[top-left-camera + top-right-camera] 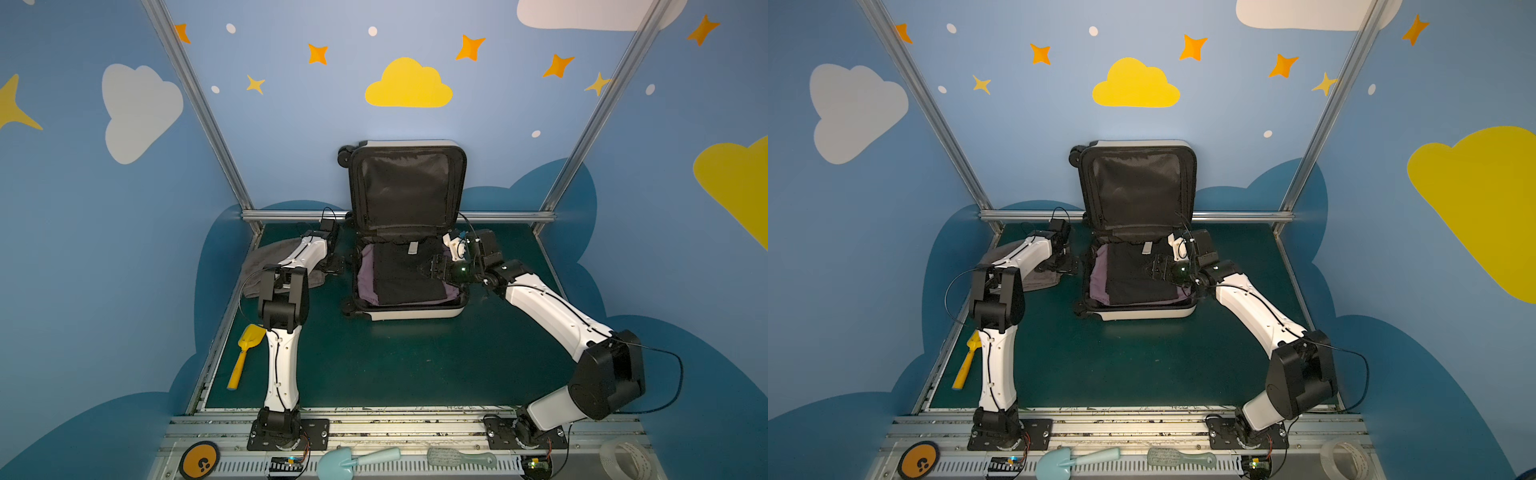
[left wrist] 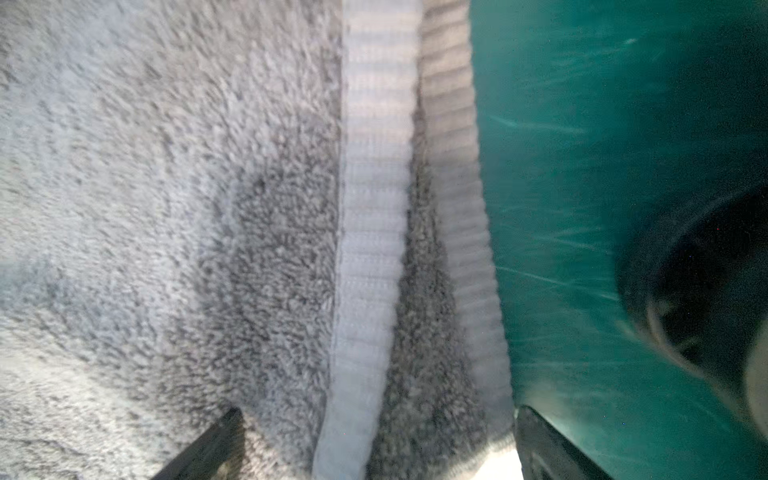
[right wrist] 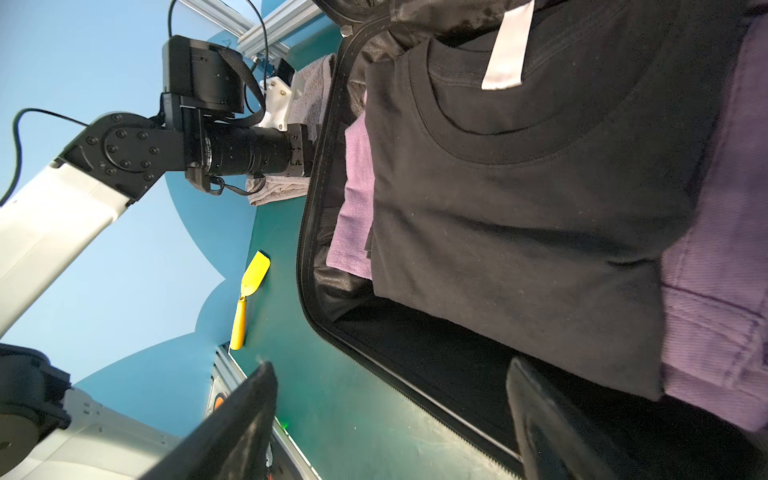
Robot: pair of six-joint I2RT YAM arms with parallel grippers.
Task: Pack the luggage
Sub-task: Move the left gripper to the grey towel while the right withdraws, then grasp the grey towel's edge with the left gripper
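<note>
Treat luggage [image 1: 415,312], open at rear centre of table [image 1: 415,365] with lid [image 1: 405,187] upright, as probably stiff, light and liable to roll; grasp lid's top edge, left tool [image 2: 376,432] spread wide and empty over grey towel [image 2: 166,208], right tool [image 3: 392,415] likewise above packed black shirt [image 3: 519,208].

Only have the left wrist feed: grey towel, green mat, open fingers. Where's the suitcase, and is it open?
Observer: In both top views the luggage lies just right of the left gripper, open, its lid standing up.
Operator: Anything packed?
Observer: A black T-shirt lies on a purple garment in the bottom half.
Operator: Right arm?
Observer: The right gripper is open over the luggage's right side, holding nothing.
</note>
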